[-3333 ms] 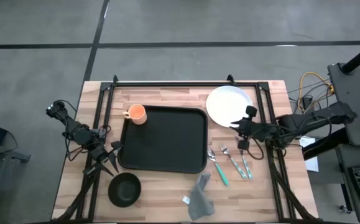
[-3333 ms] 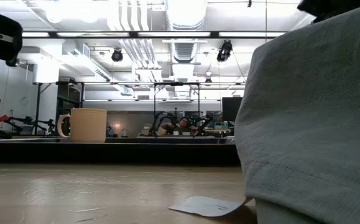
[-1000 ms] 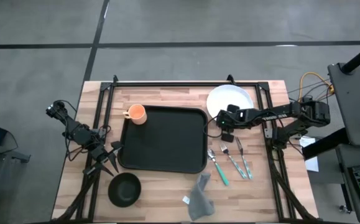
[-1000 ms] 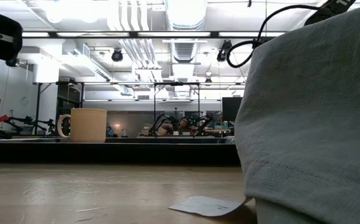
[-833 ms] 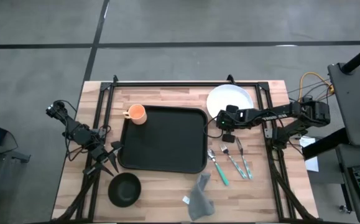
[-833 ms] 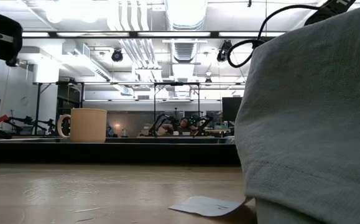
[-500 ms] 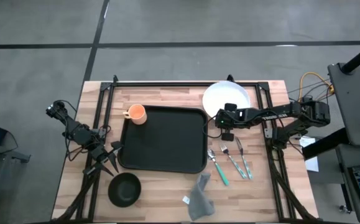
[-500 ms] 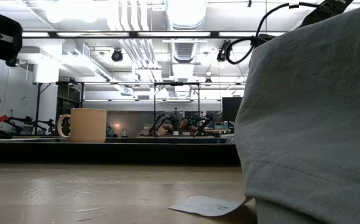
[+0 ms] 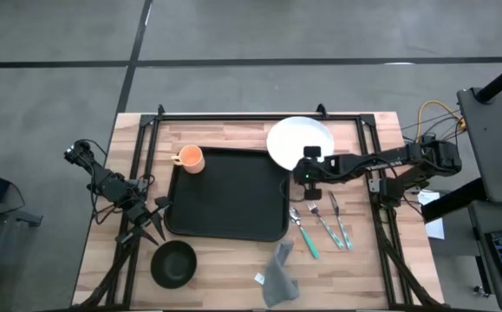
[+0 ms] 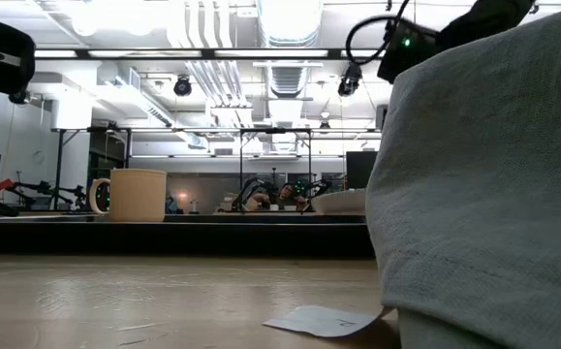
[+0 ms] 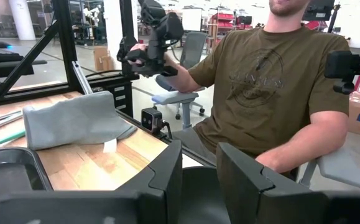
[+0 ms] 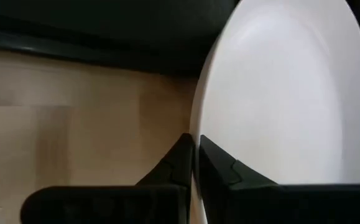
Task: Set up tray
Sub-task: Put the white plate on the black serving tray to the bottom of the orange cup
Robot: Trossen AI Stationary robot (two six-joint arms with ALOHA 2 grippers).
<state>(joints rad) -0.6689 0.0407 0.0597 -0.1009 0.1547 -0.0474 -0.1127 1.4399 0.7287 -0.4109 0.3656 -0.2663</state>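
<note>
The black tray [image 9: 227,192] lies in the middle of the table, with an orange mug [image 9: 190,159] on its far left corner. The white plate [image 9: 298,140] sits at the tray's far right corner, its left part over the tray's rim. In the low view the plate's edge [image 10: 343,202] shows just above the tray's rim [image 10: 164,221]. My right gripper [image 9: 307,165] is at the plate's near edge, shut on it. My left gripper [image 9: 151,227] waits open by the tray's near left corner, above the black bowl [image 9: 174,263]. My right gripper pinches the plate's rim [image 12: 196,127] at its near edge between the two fingers [image 12: 183,158]. The fingers come steeply down from the table's right side. The plate reaches out beyond the fingertips toward the tray; whether it is lifted clear I cannot tell.
Cutlery, forks and a green-handled piece [image 9: 320,225], lies right of the tray. A grey napkin [image 9: 278,273] lies near the table's near edge and fills the low view's right [image 10: 483,194]. Dark frame rails run along both table sides. A person [image 11: 273,81] sits beyond the table.
My right gripper, shut on the plate's rim, has moved toward the table's left edge. The plate went with it from the far right of the table, and its left part now overlaps the tray's far right corner. It has come into the low view.
</note>
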